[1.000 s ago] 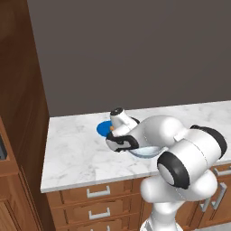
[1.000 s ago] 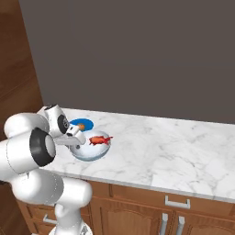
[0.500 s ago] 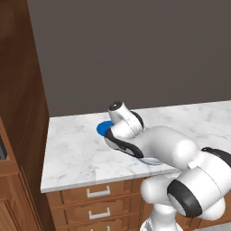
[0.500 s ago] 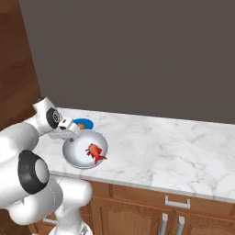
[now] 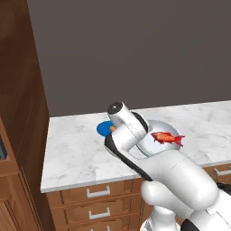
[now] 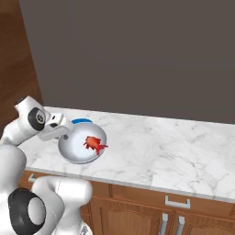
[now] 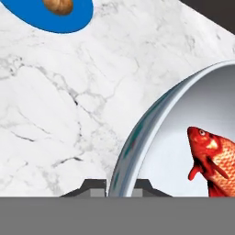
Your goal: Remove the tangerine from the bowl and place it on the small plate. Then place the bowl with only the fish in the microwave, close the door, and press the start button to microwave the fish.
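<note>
the hand [image 7: 120,187] is clamped tight on the rim of the bowl [image 7: 137,137], one fingertip on each side of the edge. the bowl is tipped up over the marble counter [image 6: 174,147] with the red fish [image 6: 94,143] inside. the tangerine [image 7: 58,5] sits on the small blue plate [image 7: 59,20], just beside the bowl.
</note>
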